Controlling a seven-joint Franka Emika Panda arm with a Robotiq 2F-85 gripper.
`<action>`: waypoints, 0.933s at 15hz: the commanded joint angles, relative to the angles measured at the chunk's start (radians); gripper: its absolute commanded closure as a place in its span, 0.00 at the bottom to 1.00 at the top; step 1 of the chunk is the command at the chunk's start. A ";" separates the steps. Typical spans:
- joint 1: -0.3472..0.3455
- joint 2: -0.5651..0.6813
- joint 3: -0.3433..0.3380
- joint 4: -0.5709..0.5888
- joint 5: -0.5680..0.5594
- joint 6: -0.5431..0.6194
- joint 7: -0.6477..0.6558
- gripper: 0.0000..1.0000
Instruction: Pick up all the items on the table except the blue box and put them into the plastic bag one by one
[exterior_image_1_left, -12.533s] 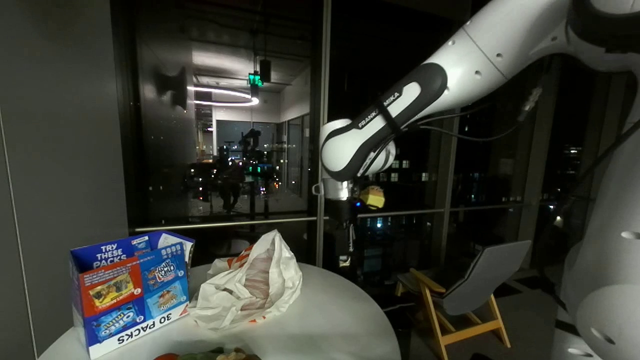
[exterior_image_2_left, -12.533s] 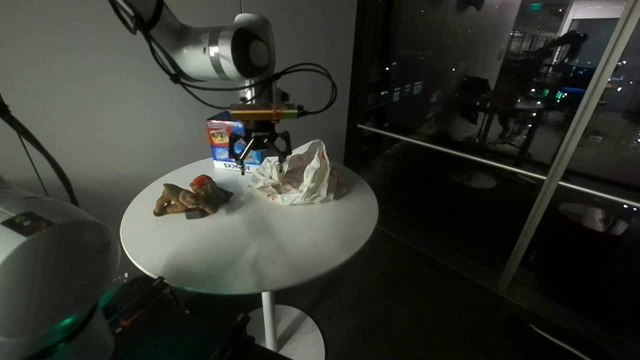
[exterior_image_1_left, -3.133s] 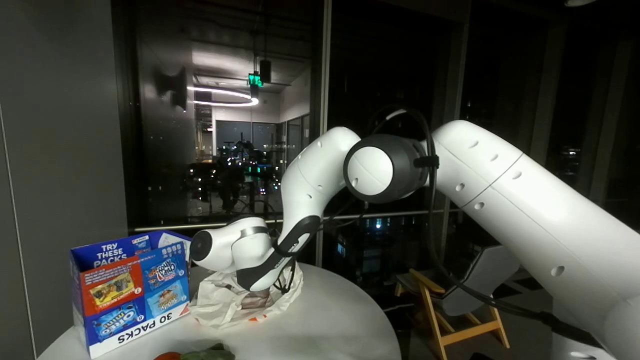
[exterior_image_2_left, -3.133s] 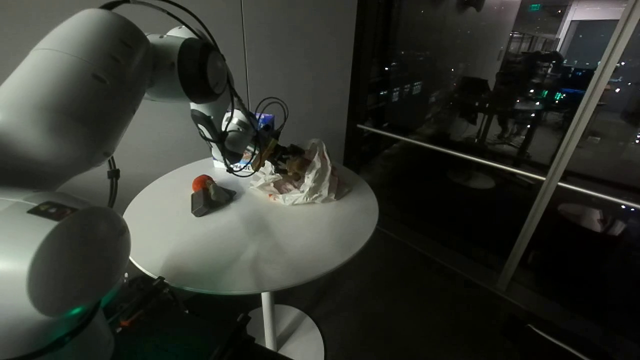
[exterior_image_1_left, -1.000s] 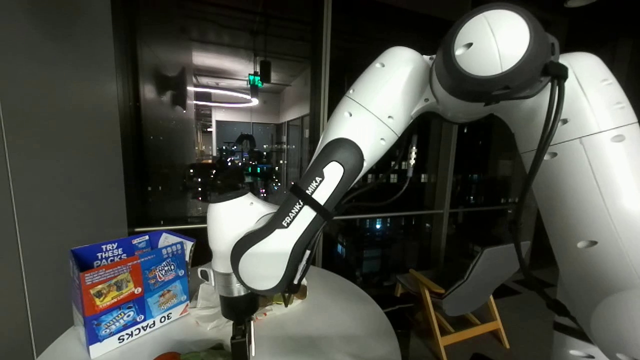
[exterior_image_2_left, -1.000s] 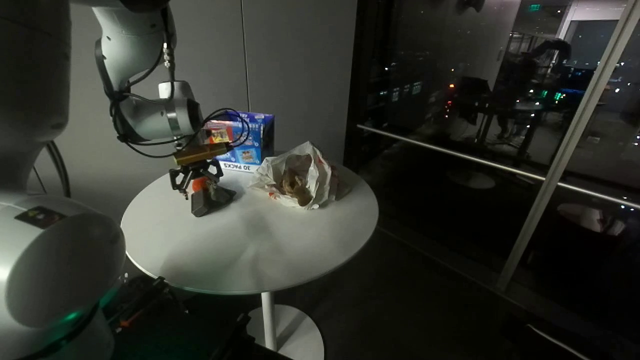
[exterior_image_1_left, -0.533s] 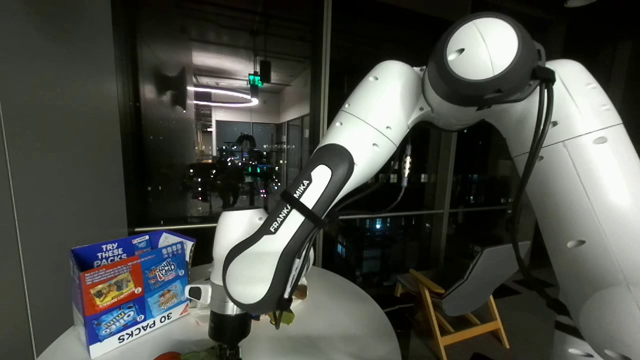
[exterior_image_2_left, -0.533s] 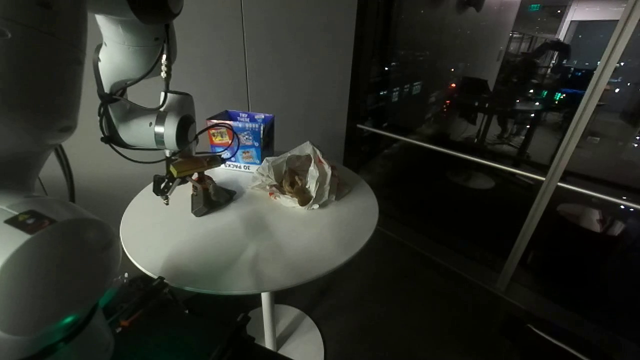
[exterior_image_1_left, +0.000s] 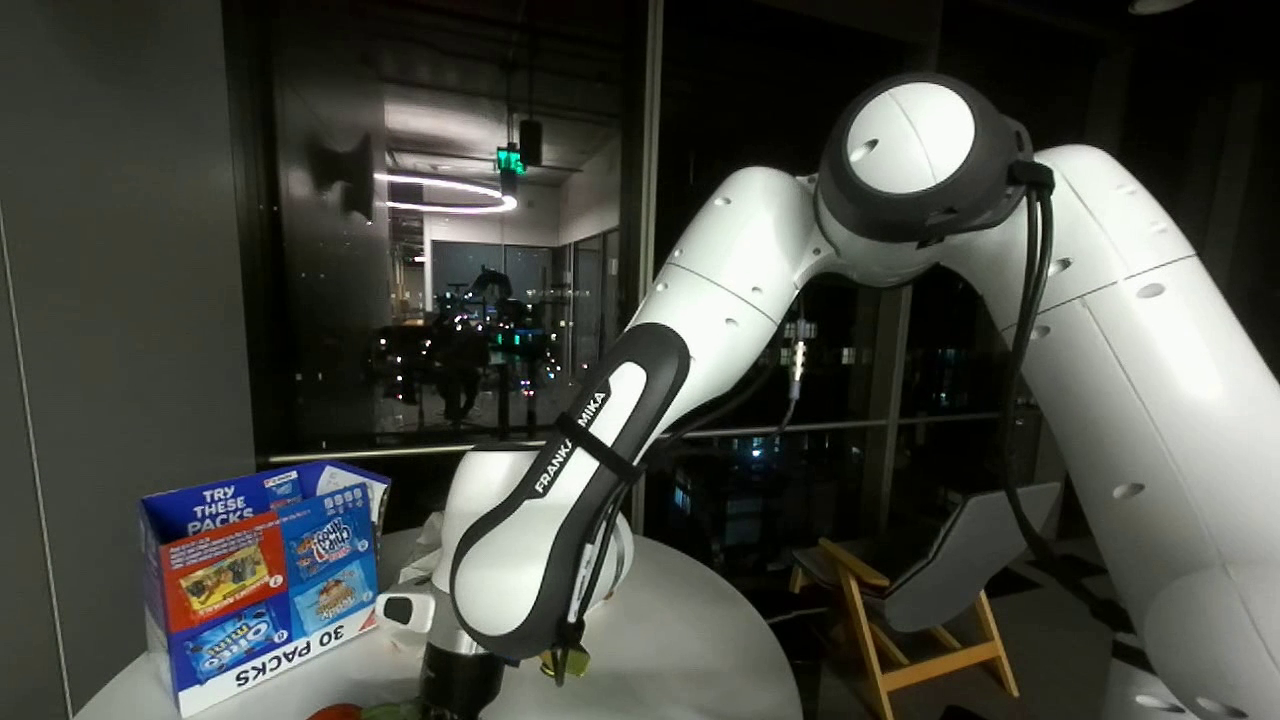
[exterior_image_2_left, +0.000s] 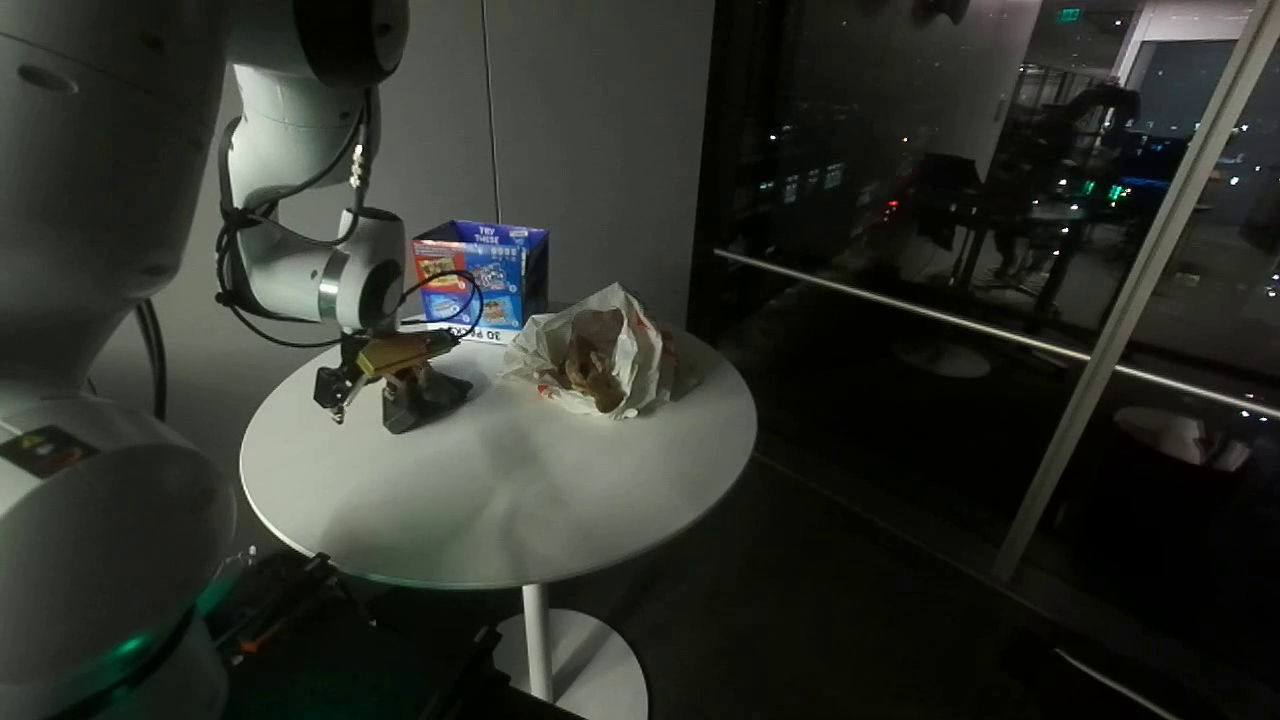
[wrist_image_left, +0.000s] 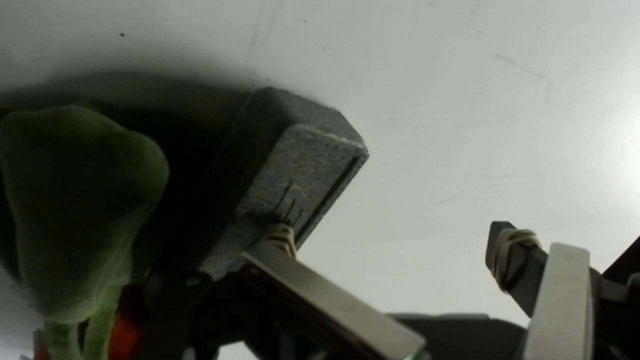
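My gripper (exterior_image_2_left: 360, 396) is open and empty, low over the table's far left; it also shows in the wrist view (wrist_image_left: 395, 245). There, its left fingertip overlaps the end of a dark grey block (wrist_image_left: 305, 165); I cannot tell if they touch. The right fingertip is over bare table. The block also shows in an exterior view (exterior_image_2_left: 402, 410). A green plush (wrist_image_left: 85, 200) lies beside it, with an orange-red item (wrist_image_left: 124, 336) partly hidden behind. The white plastic bag (exterior_image_2_left: 645, 355) lies with its mouth open, a brown plush (exterior_image_2_left: 590, 378) inside the mouth.
The blue snack box (exterior_image_2_left: 490, 280) stands at the table's back, close behind the gripper; it also shows in an exterior view (exterior_image_1_left: 265, 590). The round white table (exterior_image_2_left: 520, 500) has an open edge. A wall and windows stand behind it. A chair (exterior_image_1_left: 960, 570) stands on the floor.
The brown plush has gone from the table into the bag's mouth. My gripper has let it go, moved back to the grey block, then turned and lowered over the last second.
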 joint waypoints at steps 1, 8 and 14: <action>-0.042 -0.019 0.072 -0.010 0.027 -0.011 -0.060 0.00; 0.060 -0.019 -0.035 -0.022 -0.060 0.133 0.027 0.00; 0.212 -0.055 -0.231 -0.020 -0.209 0.239 0.236 0.00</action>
